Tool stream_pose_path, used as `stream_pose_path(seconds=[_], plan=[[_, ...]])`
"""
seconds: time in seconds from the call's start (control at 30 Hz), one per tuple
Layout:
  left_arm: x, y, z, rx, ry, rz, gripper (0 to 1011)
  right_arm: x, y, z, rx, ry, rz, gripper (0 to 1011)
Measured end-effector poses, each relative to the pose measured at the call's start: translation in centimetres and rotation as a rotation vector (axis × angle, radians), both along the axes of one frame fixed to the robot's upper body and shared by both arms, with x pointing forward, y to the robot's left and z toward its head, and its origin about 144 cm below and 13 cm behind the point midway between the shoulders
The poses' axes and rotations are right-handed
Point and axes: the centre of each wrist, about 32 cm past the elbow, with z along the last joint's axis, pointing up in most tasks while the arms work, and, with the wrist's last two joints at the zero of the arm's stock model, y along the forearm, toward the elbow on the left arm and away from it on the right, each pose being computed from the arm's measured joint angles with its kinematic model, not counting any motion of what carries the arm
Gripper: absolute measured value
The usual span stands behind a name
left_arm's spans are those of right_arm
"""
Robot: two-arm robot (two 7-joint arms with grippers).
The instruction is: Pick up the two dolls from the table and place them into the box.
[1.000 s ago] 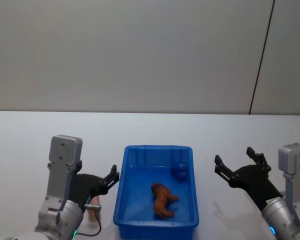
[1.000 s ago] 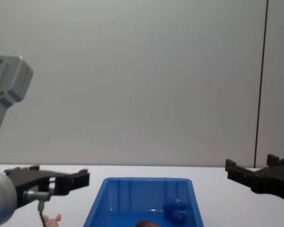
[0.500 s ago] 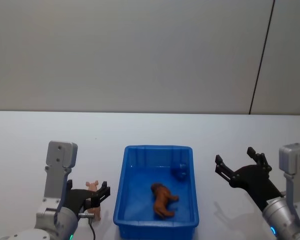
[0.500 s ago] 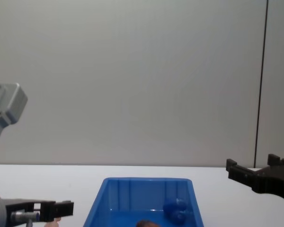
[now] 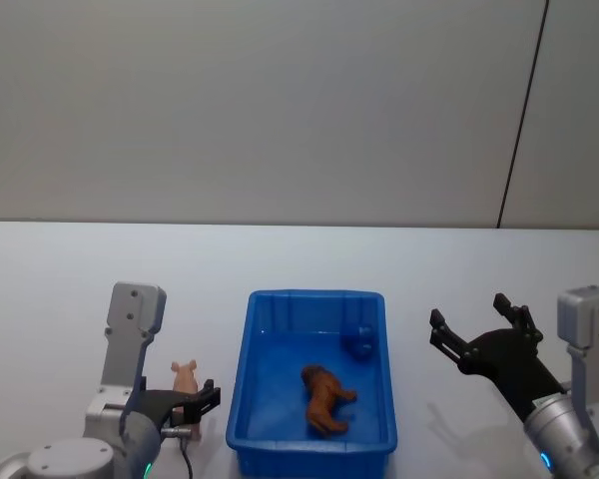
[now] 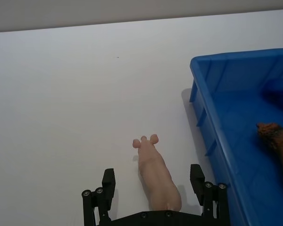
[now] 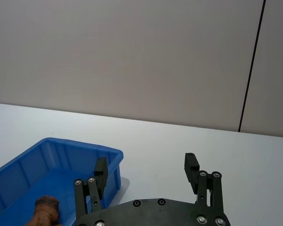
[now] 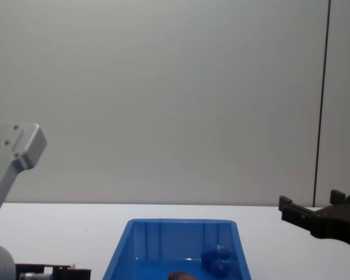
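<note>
On white table [image 6: 61, 94], left end effector [image 6: 153, 190] spread, straddling pink doll [image 6: 155, 176].

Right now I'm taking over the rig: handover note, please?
Left gripper: open, low over the table, fingers either side of the pink pig doll, not yet closed on it.
Right gripper: open, idle above the table to the right of the box.
Done: brown lion doll lies in the box.
Left: close on the pig, which stands left of the box, lift it and drop it in.
</note>
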Motion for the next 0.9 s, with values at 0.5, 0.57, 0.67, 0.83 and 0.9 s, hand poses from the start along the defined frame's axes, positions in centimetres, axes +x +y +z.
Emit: stream_pose_path(seconds=[0.5,0.57,0.67,0.83,0.9], plan=[[1.1,-0.3,-0.6,0.003,0.063,0.000,1001,0.0,0.0,0.0,0.000,0.000,0.000,1001],[1.2,-0.3,-0.7,0.002,0.069,0.000,996,0.0,0.0,0.0,0.000,0.000,0.000,1001],[1.3,-0.4,-0.9,0.002,0.077,0.000,947,0.0,0.0,0.0,0.000,0.000,0.000,1001],[1.5,-0.5,-1.3,0.004,0.084,0.000,818,0.0,0.0,0.0,0.000,0.000,0.000,1001],[1.5,-0.5,-1.4,0.006,0.086,0.001,754,0.0,0.0,0.0,0.000,0.000,0.000,1001]])
